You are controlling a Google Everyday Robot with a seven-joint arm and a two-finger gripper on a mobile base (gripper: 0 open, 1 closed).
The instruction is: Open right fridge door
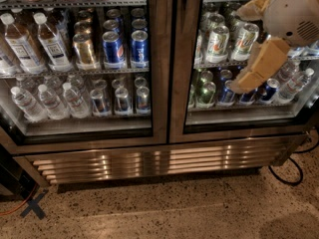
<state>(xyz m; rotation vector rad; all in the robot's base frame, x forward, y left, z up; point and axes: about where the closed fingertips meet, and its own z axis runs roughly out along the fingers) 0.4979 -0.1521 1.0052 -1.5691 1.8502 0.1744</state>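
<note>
Hanging at the upper right, the cream-and-tan gripper [250, 76] lies across the glass; it is wide open. Behind it, the tall, steel-framed glass right fridge door [180, 83] sits closed, flush beside its matching left door [159, 83].

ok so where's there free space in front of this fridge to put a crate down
The speckled floor is bare between the black tape cross and the cable. The shelves inside are packed with drinks. The gripper hangs before the right fridge door.
</note>
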